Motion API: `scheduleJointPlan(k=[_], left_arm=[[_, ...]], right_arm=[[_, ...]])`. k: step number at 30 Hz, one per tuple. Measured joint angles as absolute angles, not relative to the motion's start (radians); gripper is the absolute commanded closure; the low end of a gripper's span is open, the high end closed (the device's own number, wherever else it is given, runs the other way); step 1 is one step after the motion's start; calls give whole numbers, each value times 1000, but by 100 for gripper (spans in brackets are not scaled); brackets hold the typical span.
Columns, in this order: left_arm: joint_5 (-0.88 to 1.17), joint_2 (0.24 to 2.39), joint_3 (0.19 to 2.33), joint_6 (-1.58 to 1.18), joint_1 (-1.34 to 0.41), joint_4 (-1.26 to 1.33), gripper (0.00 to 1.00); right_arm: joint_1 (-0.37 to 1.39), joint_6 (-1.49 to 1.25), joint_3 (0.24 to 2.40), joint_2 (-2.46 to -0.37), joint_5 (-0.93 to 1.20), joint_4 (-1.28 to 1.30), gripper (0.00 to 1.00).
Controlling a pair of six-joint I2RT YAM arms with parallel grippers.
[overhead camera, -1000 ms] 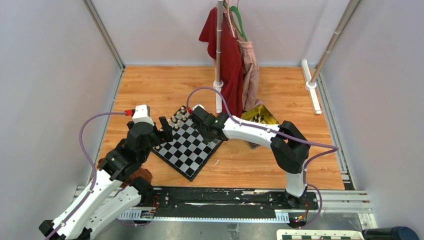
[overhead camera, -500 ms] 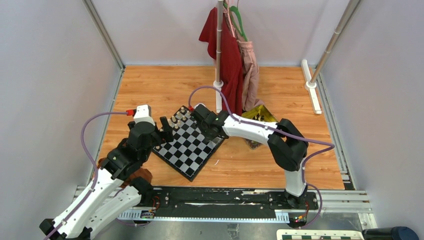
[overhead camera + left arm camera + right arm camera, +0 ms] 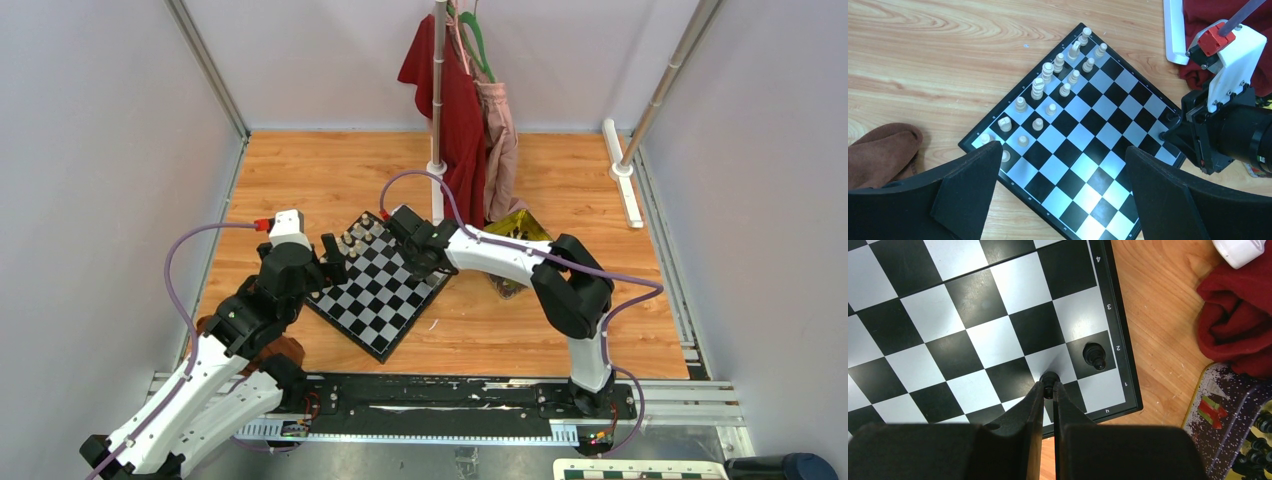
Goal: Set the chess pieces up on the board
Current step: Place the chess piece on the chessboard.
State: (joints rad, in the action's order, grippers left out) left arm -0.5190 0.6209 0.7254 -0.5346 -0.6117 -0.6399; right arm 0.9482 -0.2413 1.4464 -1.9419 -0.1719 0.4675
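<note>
The black-and-white board [image 3: 385, 290] lies turned like a diamond between the arms. Cream chess pieces [image 3: 1048, 95] stand in two rows along its far-left side. My right gripper [image 3: 1048, 385] is shut on a small black piece [image 3: 1049, 377], low over a white square near the board's right corner. A second black piece [image 3: 1094, 356] stands alone on the dark square beside it, near the rim [image 3: 1120, 347]. My left gripper [image 3: 1063, 192] hangs open above the board's near-left part, holding nothing. From above, the right gripper [image 3: 414, 264] and the left gripper [image 3: 330, 258] face each other across the board.
A gold tray [image 3: 520, 232] with more black pieces [image 3: 1260, 440] lies right of the board. Red and pink clothes [image 3: 460, 110] hang from a pole [image 3: 437, 120] behind it. A brown cloth [image 3: 883, 150] lies left of the board. A white bar [image 3: 622, 170] lies at the far right.
The right arm has shifted slightly, its elbow moving left, with the black piece still gripped over the board's right corner. The left arm has barely moved.
</note>
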Motion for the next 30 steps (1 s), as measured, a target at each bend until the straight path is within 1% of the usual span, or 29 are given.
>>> scheduleJointPlan(k=[27, 30], left_arm=[[-520, 637, 722, -535, -612, -640, 0], [-520, 637, 721, -535, -612, -640, 0]], right_arm=[[929, -237, 1466, -1967, -149, 455, 100], [929, -237, 1466, -1967, -148, 455, 97]])
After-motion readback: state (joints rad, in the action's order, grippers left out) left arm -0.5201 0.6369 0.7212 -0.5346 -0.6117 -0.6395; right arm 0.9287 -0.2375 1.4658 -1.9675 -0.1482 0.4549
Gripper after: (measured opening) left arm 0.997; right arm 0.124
